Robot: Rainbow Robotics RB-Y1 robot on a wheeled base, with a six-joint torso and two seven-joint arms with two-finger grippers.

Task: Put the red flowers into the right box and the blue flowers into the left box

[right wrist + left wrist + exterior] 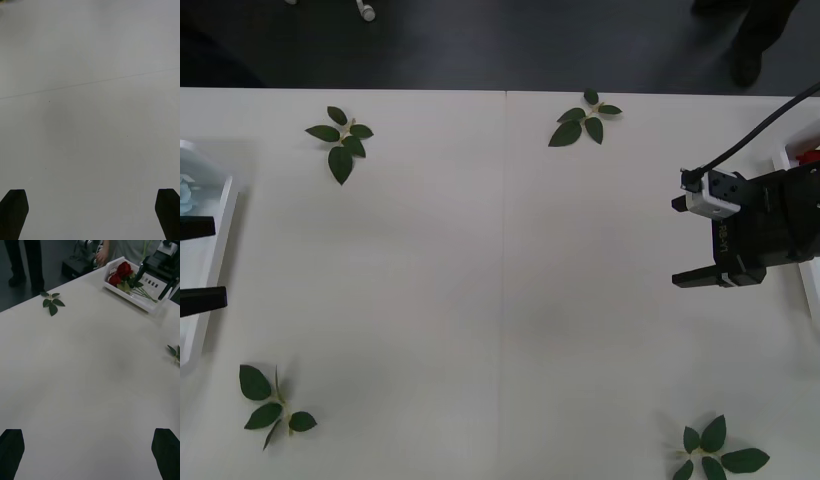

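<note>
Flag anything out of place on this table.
Four loose leaf sprigs lie scattered near the table's corners. None has a flower or sits in a box. The red flowers lie inside the right box. Nothing looks spilled or damaged.

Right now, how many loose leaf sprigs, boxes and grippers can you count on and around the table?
Leaf sprigs: 4
Boxes (left box, right box): 2
Grippers (left gripper, right gripper): 2
Total: 8
</note>
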